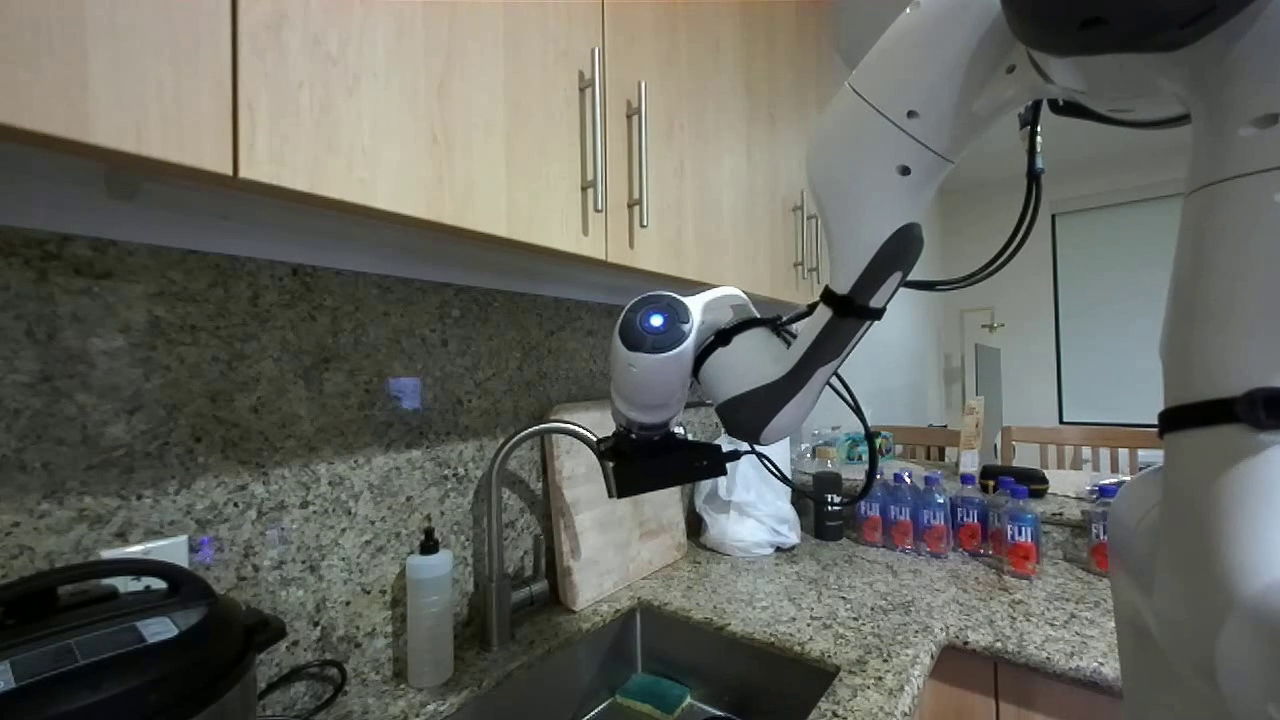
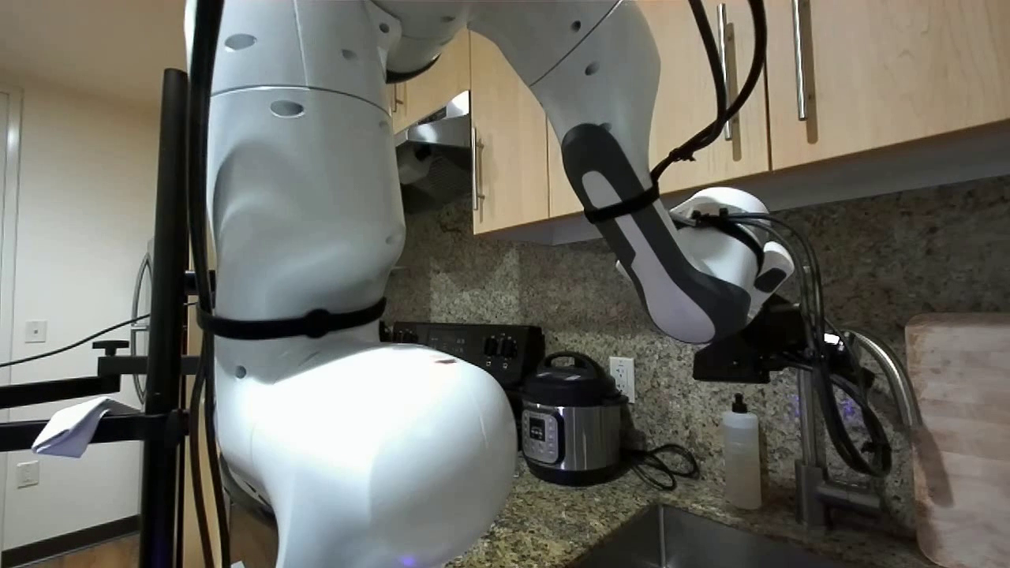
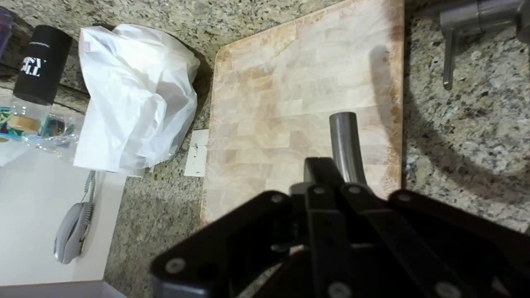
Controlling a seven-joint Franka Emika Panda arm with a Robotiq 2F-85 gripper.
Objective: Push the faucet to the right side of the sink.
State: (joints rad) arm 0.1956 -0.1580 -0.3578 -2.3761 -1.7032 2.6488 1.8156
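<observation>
The faucet is a tall brushed-steel gooseneck at the back edge of the sink. Both also show in an exterior view, the faucet's upright partly behind cables and the sink cut off at the bottom. My gripper is shut and empty in the wrist view. Its tips lie right beside the downturned spout; I cannot tell whether they touch. In an exterior view the black gripper is at the spout's end, above the basin, with its fingers hard to make out. The sink is out of the wrist view.
A wooden cutting board leans on the granite wall behind the spout. A soap bottle stands beside the faucet base. A white bag, several water bottles and a black cooker stand on the counter. A sponge lies in the sink.
</observation>
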